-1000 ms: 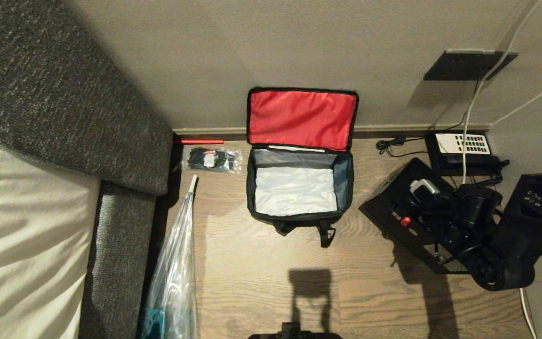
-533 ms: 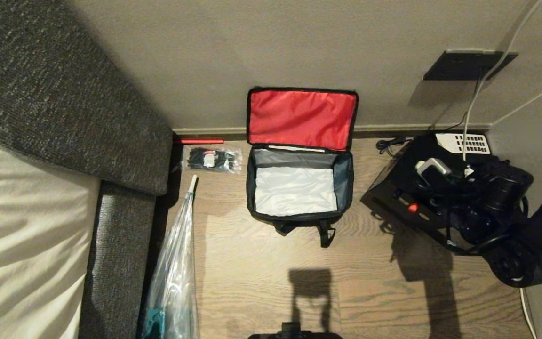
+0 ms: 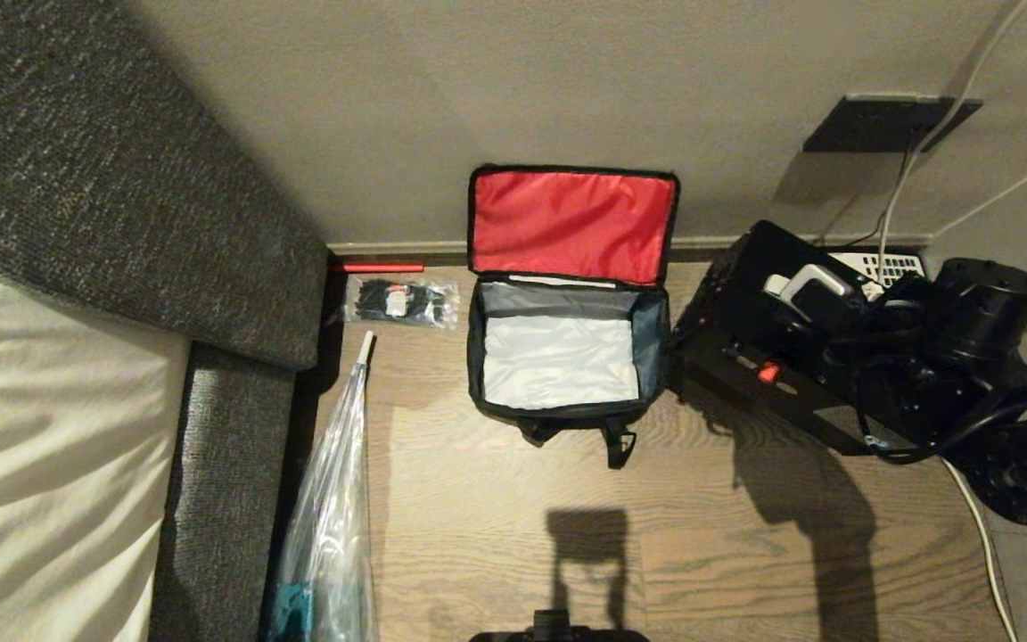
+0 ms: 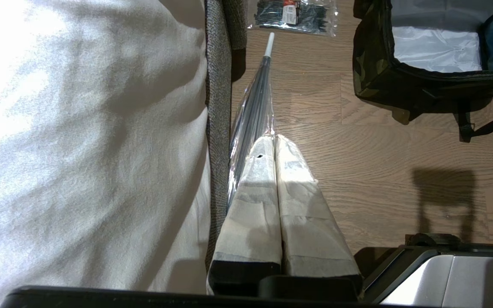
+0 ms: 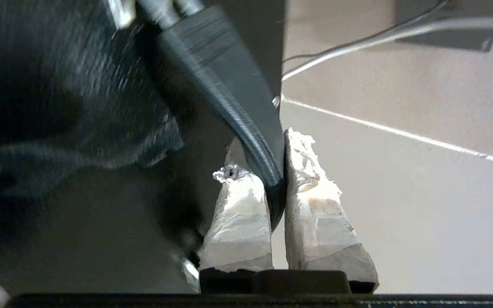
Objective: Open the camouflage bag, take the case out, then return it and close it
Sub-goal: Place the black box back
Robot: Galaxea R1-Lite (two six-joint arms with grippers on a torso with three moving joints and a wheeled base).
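Case [image 3: 750, 339] has swung left and farther, now just beside the camouflage bag's [image 3: 567, 343] right wall, partly covering the telephone [image 3: 892, 265].

Head view: bag open on floor, red lid against wall, interior empty. Cable-tie packet [image 3: 400, 301] and umbrella [image 3: 335, 499] left; bare floor near.

Left wrist view: left claw [image 4: 274, 139] closed, parked beside bed [image 4: 79, 141].

Right wrist view: right claw [image 5: 272, 171] clamped on case handle [image 5: 233, 107].

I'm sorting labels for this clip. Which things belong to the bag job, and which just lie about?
Job: camouflage bag, open and empty; case, held by right pincer.
Lying about: desk telephone, packet of cable ties, wrapped umbrella, bed.
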